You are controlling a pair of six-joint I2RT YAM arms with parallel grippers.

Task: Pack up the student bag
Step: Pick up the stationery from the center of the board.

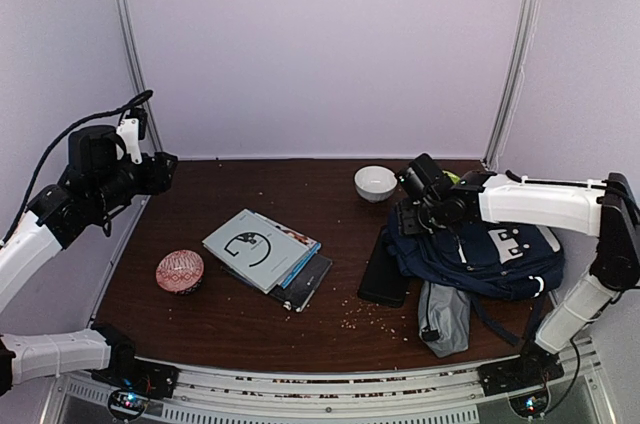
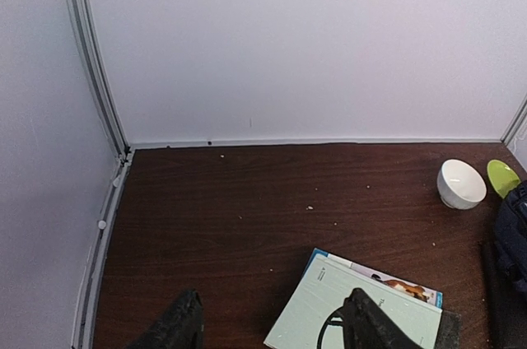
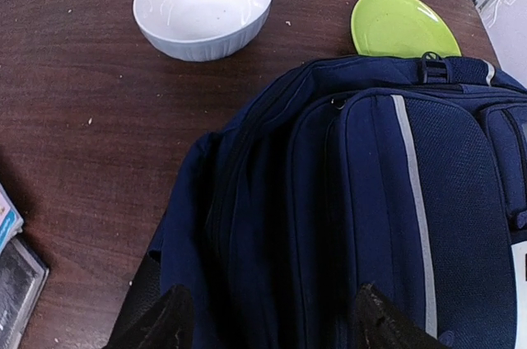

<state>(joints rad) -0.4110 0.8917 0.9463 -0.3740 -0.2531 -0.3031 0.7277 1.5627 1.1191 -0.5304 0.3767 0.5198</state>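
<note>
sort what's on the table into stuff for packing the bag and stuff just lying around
For the job, probably:
- backpack
- stack of books
- grey pouch
- flat black item beside the backpack

Just lying about, probably:
- white bowl
- green plate
- red patterned bowl
- crumbs

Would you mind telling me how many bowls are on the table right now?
2. A white bowl stands near the back wall, just left of the backpack; a red patterned bowl sits near the front left, beside the books. Others may hide behind the backpack.
</note>
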